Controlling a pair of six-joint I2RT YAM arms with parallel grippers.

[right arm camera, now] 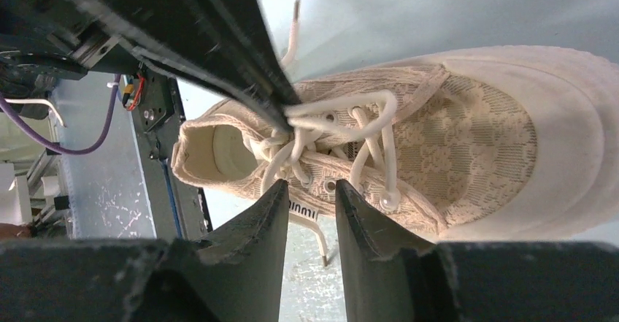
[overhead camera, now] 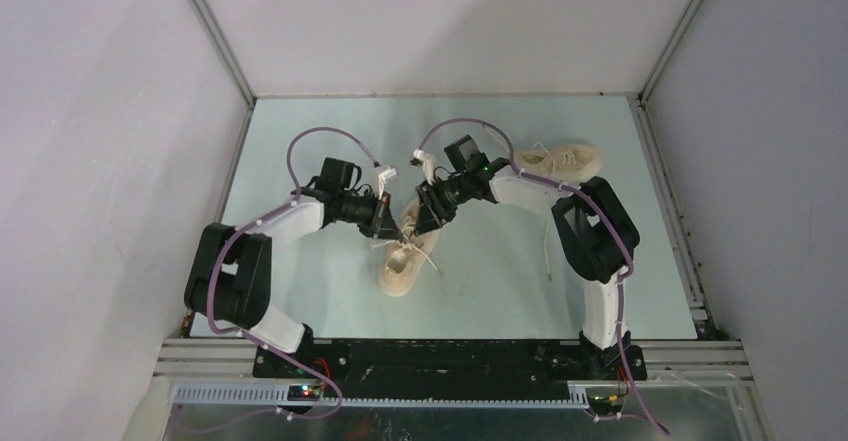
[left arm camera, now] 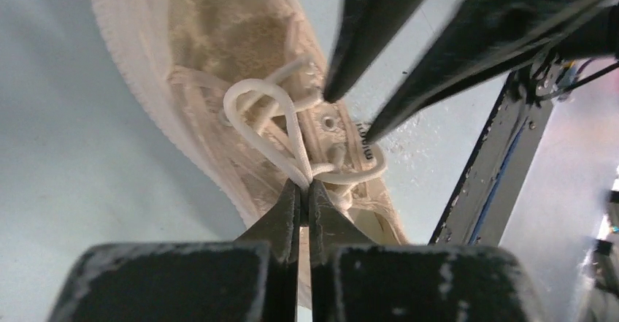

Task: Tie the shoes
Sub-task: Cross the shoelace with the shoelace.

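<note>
- Top view: the left hand (overhead camera: pixel 393 223) and the right hand (overhead camera: pixel 428 219) meet almost tip to tip over the laced part of one shoe (overhead camera: pixel 403 266), which lies on the worktop (overhead camera: pixel 300 141) directly beneath both hands
- The second shoe (overhead camera: pixel 562 158) lies well behind the right hand, with a loose lace (overhead camera: pixel 548 246) trailing from it; it looks untied, and I judge it is work for later
- Left wrist view: the left hand's fingers are pressed together on the neck of a lace loop (left arm camera: pixel 255 114) that stands out just ahead of the tips, over the eyelets
- The pinch sits at the very ends of the fingers, so I judge the loop will slip if pulled hard; light, steady tension along the lace looks safest, without lifting the shoe
- The right hand's dark fingers show just beyond the loop and to its side, not touching it
- Right wrist view: the right hand is partly parted and holds nothing; its tips hover at the shoe's side, just above a small label tab (right arm camera: pixel 303 211), with the crossed laces just past them
- A free lace end (right arm camera: pixel 293 23) lies beyond the left hand's fingers
- To do this step well, the right hand should probably close on a single free strand, not the tab or the threaded crossings, then carry it around the held loop while the left hand stays put
</note>
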